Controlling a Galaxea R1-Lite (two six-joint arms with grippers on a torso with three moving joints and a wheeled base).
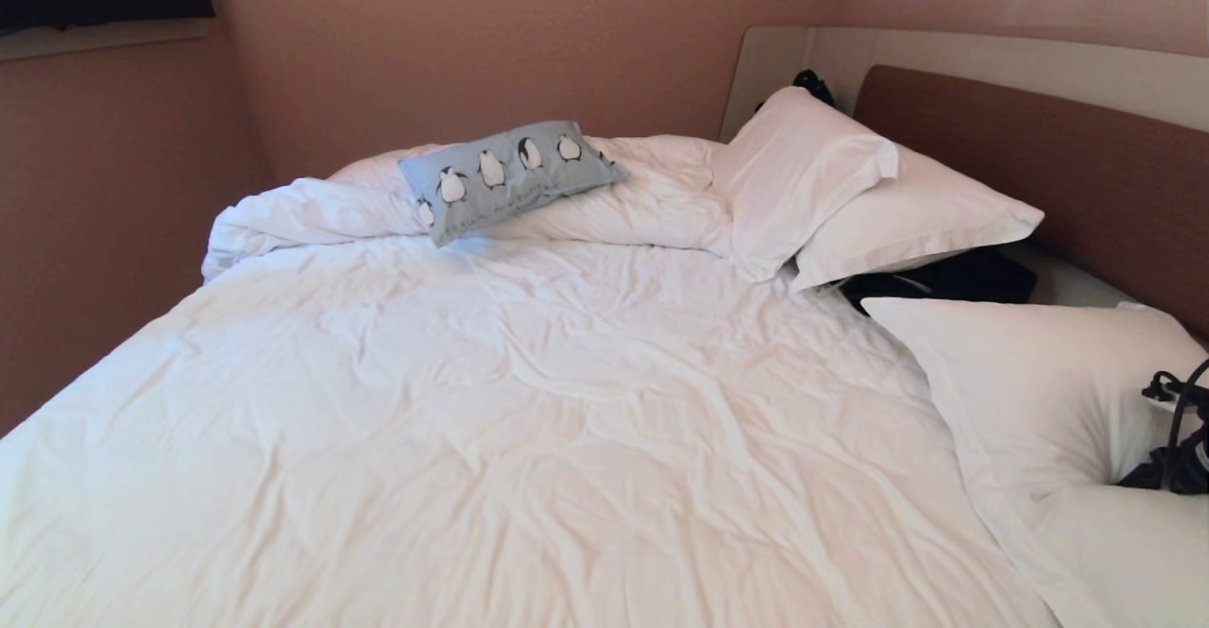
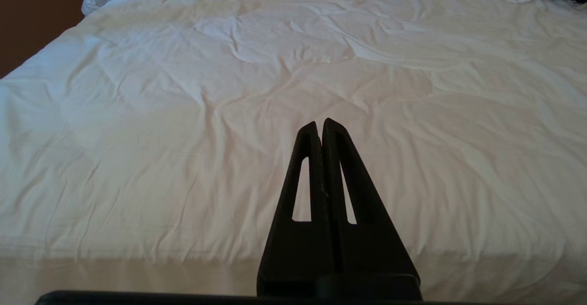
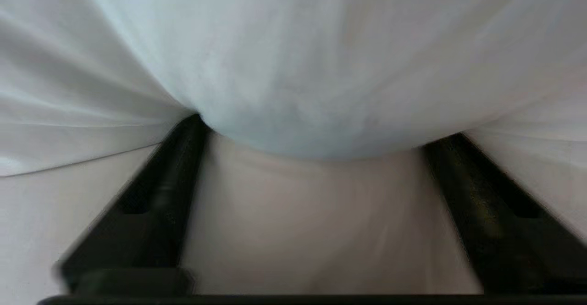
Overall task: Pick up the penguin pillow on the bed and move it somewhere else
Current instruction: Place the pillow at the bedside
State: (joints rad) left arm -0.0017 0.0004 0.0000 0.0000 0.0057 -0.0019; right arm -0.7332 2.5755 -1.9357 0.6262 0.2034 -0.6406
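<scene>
Penguin pillow (image 1: 510, 178) atop bunched duvet at far side of bed (image 1: 529, 439), left of white pillows (image 1: 850, 194), right gripper (image 3: 312, 149) spread wide against near white pillow (image 3: 293, 57), left gripper (image 2: 321, 128) closed over duvet.

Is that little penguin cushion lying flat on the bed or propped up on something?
Propped up. The penguin pillow rests tilted on the bunched-up roll of white duvet at the far side of the bed, printed side up.

Light-blue penguin pillow (image 1: 508, 178) with black-and-white penguins, white bed (image 1: 529, 401), brown headboard (image 1: 1058, 156)
</scene>
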